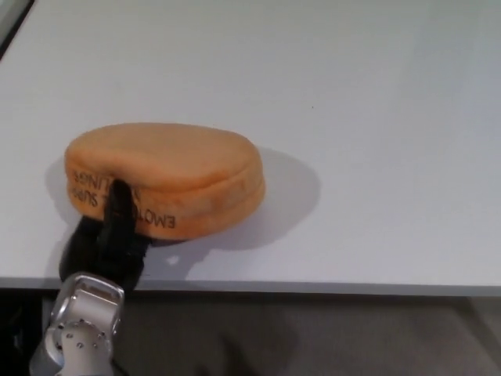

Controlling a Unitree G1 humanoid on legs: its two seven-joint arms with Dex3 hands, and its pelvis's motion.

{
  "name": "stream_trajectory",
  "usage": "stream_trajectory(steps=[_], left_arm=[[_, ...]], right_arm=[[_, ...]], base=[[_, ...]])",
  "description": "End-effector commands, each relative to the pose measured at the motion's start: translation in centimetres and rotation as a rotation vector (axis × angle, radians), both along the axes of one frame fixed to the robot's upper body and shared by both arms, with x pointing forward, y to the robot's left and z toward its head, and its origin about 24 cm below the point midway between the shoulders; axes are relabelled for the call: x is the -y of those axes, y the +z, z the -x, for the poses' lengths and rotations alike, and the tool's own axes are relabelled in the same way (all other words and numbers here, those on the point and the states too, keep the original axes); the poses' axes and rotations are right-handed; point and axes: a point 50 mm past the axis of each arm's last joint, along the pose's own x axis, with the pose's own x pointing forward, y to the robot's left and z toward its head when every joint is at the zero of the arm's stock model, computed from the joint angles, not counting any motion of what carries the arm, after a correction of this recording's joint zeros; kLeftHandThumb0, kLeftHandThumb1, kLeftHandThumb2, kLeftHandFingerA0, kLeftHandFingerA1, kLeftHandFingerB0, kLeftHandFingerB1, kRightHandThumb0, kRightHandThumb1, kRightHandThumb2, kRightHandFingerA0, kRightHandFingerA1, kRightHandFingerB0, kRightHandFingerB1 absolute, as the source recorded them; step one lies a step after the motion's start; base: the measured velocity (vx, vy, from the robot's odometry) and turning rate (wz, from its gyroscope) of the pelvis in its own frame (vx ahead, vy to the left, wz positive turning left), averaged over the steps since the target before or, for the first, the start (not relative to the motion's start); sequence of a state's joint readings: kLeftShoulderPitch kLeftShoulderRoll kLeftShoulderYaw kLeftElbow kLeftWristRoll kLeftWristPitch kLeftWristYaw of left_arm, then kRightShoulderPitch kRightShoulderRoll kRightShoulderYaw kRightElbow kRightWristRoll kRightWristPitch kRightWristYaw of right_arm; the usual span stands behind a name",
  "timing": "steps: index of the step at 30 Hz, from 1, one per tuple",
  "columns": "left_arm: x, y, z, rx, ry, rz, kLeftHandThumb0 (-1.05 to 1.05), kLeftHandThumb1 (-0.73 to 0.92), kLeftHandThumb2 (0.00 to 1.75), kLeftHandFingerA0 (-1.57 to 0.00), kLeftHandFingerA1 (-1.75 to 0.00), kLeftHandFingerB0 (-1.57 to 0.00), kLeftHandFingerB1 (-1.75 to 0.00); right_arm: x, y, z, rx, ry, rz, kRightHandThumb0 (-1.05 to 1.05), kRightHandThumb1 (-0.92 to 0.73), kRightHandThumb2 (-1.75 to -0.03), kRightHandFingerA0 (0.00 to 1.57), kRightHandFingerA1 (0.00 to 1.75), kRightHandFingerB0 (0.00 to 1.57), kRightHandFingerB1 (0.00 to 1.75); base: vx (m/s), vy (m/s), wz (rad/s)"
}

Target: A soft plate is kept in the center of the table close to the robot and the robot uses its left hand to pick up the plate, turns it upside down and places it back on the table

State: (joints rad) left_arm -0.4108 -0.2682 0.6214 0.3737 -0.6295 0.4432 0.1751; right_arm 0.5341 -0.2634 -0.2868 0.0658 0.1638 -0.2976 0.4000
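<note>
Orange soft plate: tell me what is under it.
Under the orange soft plate, the left hand shows at its near-left edge, one black finger over the rim. The white table lies below; the other fingers are hidden.

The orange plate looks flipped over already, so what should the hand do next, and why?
Probably lower it onto the table, then let go: the plate is dome-up, seemingly still held above the table near its front edge, while the left hand grips its rim.
</note>
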Motion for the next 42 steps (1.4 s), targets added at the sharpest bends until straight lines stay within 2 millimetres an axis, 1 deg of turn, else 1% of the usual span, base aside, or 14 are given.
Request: stream_trajectory(steps=[1, 4, 5, 8, 11, 12, 14, 15, 24, 32, 33, 37, 38, 42], left_arm=[[2.7, -0.5, -0.1, -0.376, -0.197, 0.096, -0.44, 0.59, 0.92, -1.20, -1.45, -0.68, -1.07], [3.1, -0.6, 0.0, -0.388, -0.204, 0.090, -0.46, 0.60, 0.93, -1.20, -1.45, -0.68, -1.12], [3.3, -0.7, 0.1, -0.393, -0.207, 0.088, -0.35, 0.77, 0.63, -0.91, -1.75, -0.56, -1.15], [4.0, -1.1, 0.5, -0.400, -0.229, 0.092, -0.44, 0.61, 0.96, -1.18, -1.41, -0.68, -1.06], [4.9, -1.2, 0.6, -0.404, -0.271, 0.052, -0.49, 0.60, 0.92, -1.20, -1.46, -0.72, -1.18], [5.1, -1.1, 0.6, -0.407, -0.279, 0.050, -0.39, 0.78, 0.63, -0.92, -1.75, -0.62, -1.45], [6.4, -0.9, 0.6, -0.398, -0.325, 0.063, -0.50, 0.60, 0.93, -1.19, -1.46, -0.73, -1.18], [6.8, -0.8, 0.6, -0.397, -0.333, 0.065, -0.39, 0.78, 0.63, -0.91, -1.75, -0.61, -1.49], [11.0, 0.1, 0.8, -0.380, -0.465, 0.022, -0.41, 0.79, 0.63, -0.94, -1.75, -0.54, -1.31], [12.7, 0.5, 1.1, -0.370, -0.517, -0.021, -0.43, 0.79, 0.63, -0.94, -1.75, -0.51, -1.34], [12.7, 0.5, 1.1, -0.370, -0.514, -0.017, -0.43, 0.79, 0.64, -0.93, -1.75, -0.51, -1.46], [12.5, 0.6, 1.0, -0.366, -0.505, -0.020, -0.43, 0.78, 0.64, -0.93, -1.75, -0.52, -1.51], [12.5, 0.6, 1.0, -0.361, -0.504, -0.030, -0.43, 0.79, 0.63, -0.94, -1.75, -0.52, -1.63], [12.0, 0.4, 1.0, -0.268, -0.504, -0.066, -0.49, 0.83, 0.65, -0.76, -1.75, -0.43, -1.32]], right_arm=[[1.0, 0.6, -0.3, -0.024, -0.012, 0.029, -0.70, -0.67, -0.62, 0.63, 0.42, 0.30, 0.31], [1.0, 0.7, -0.5, -0.023, -0.012, 0.032, -0.70, -0.67, -0.62, 0.63, 0.42, 0.30, 0.31], [1.0, 0.6, -0.4, -0.022, -0.019, 0.020, -0.72, -0.55, -0.91, 0.56, 0.55, 0.24, 0.45], [1.0, 0.7, -0.4, -0.023, -0.021, 0.019, -0.71, -0.54, -0.91, 0.55, 0.55, 0.23, 0.45], [1.0, 0.8, -0.6, -0.017, -0.016, 0.022, -0.69, -0.66, -0.62, 0.63, 0.43, 0.30, 0.32], [1.0, 0.8, -0.7, -0.017, -0.016, 0.025, -0.69, -0.66, -0.62, 0.63, 0.42, 0.31, 0.32], [1.0, 0.8, -0.7, -0.022, -0.014, 0.030, -0.68, -0.66, -0.61, 0.63, 0.43, 0.30, 0.32], [1.1, 0.8, -0.7, -0.023, -0.014, 0.032, -0.68, -0.66, -0.62, 0.63, 0.42, 0.30, 0.31], [1.1, 1.0, -0.9, -0.024, -0.013, 0.039, -0.71, -0.55, -0.92, 0.55, 0.56, 0.22, 0.45], [1.0, 1.2, -0.9, -0.023, -0.014, 0.037, -0.70, -0.67, -0.62, 0.64, 0.43, 0.30, 0.32], [1.0, 1.2, -0.9, -0.024, -0.017, 0.035, -0.73, -0.55, -0.92, 0.57, 0.56, 0.24, 0.46], [1.1, 1.2, -1.0, -0.026, -0.020, 0.039, -0.72, -0.56, -0.92, 0.55, 0.55, 0.23, 0.45], [1.1, 1.2, -0.9, -0.027, -0.017, 0.042, -0.70, -0.68, -0.62, 0.63, 0.42, 0.30, 0.31], [1.0, 1.2, -0.9, -0.020, -0.015, 0.037, -0.77, -0.59, -0.92, 0.57, 0.54, 0.23, 0.44]], base=[[0.00, 0.000, 0.00], [0.00, 0.000, 0.00], [0.00, 0.000, 0.00], [0.00, 0.000, 0.00], [0.00, 0.000, 0.00], [0.00, 0.000, 0.00], [0.00, 0.000, 0.00], [0.00, 0.000, 0.00], [0.00, 0.000, 0.00], [0.00, 0.000, 0.00], [0.00, 0.000, 0.00], [0.00, 0.000, 0.00], [0.00, 0.000, 0.00], [0.00, 0.000, 0.00]])
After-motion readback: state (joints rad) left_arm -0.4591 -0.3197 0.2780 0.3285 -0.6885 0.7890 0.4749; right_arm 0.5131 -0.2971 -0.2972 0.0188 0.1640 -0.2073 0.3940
